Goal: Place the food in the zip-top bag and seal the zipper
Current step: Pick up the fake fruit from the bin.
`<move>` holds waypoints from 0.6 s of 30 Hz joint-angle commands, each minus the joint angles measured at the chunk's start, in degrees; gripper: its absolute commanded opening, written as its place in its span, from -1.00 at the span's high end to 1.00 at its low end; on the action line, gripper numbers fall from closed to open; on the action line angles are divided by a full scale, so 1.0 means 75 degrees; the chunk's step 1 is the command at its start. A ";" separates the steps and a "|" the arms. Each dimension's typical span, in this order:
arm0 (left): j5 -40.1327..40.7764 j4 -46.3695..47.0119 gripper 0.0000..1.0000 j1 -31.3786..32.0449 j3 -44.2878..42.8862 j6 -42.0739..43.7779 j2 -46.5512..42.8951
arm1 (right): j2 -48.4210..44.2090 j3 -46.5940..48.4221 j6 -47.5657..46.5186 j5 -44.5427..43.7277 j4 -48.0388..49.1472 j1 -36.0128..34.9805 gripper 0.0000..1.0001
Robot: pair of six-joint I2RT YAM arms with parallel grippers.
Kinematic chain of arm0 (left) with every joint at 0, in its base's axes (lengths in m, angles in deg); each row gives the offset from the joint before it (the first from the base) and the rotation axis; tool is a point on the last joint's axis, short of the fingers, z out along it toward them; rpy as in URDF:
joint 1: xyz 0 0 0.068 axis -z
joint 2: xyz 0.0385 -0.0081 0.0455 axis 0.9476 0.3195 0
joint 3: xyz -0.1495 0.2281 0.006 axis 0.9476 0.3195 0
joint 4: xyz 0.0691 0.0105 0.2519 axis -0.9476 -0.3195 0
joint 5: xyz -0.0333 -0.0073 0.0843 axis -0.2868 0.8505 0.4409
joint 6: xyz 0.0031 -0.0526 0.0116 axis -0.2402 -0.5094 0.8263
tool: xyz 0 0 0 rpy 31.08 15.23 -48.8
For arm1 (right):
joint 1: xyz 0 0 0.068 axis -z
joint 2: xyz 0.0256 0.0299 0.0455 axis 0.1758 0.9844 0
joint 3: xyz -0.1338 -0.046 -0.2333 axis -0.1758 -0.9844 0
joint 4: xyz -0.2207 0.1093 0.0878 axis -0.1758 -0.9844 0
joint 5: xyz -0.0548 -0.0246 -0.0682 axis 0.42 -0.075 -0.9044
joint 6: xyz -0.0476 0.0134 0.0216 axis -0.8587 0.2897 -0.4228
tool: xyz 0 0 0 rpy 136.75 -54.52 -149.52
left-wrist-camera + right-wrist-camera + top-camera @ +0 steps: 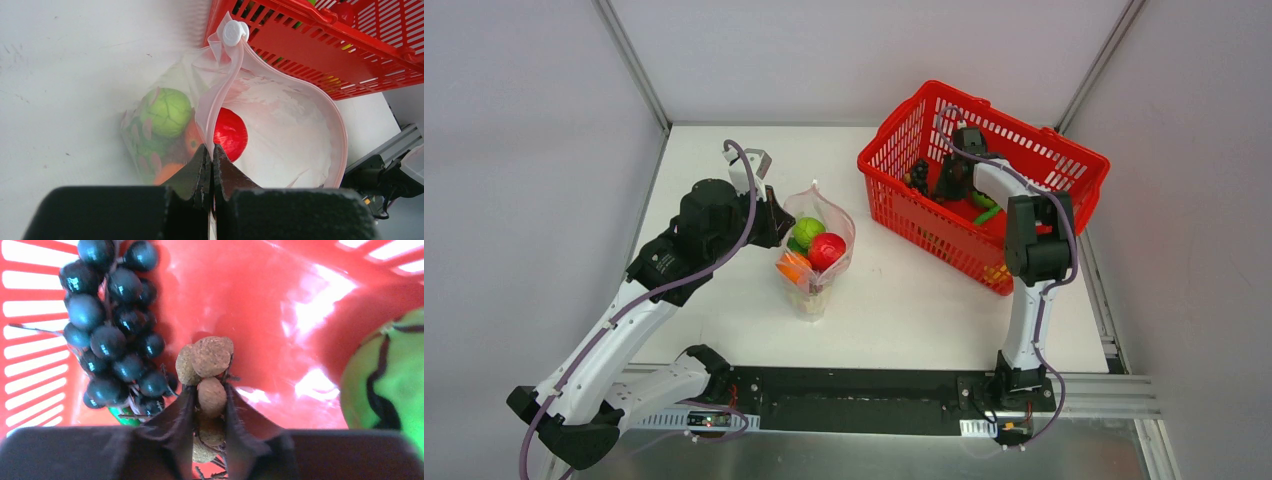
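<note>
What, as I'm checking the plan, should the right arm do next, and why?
Probably lift the right pincer straight up out of the basket. It is shut on a brown cluster, and the left pincer pinches the rim of the bag, whose mouth is open.
</note>
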 commanded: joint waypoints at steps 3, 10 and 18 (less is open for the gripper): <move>-0.0058 0.0315 1.00 -0.0002 -0.0105 -0.0021 -0.0097 | -0.1548 -0.0881 0.0095 0.0292 0.0688 0.0046 0.85; -0.0103 0.0307 1.00 0.0002 -0.0088 -0.0043 -0.0076 | -0.2860 -0.1740 0.0392 0.0402 0.1321 0.0040 0.86; -0.0157 0.0341 1.00 -0.0003 -0.0040 -0.0077 -0.0061 | -0.4700 -0.3046 0.0884 -0.0186 0.2738 0.0058 0.86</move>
